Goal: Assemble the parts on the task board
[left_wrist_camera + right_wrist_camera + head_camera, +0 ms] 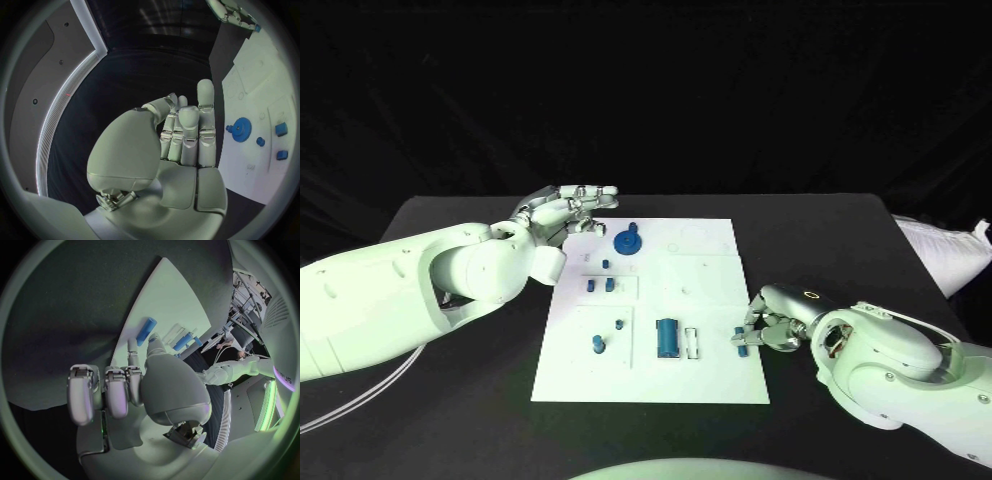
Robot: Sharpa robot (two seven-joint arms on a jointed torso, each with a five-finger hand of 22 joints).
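— Where are we keeping our hands? 
— Our left hand [570, 211] is hovering at the task board's [711, 255] far left corner, fingers straight and together, holding nothing; the blue gear [629, 241] is lying just beside it on the board.

— And the right? 
— Our right hand [764, 330] is hovering at the board's right edge, near its front corner, pinching a small blue peg [738, 343] there. The blue block [669, 337] is sitting just inboard of it.
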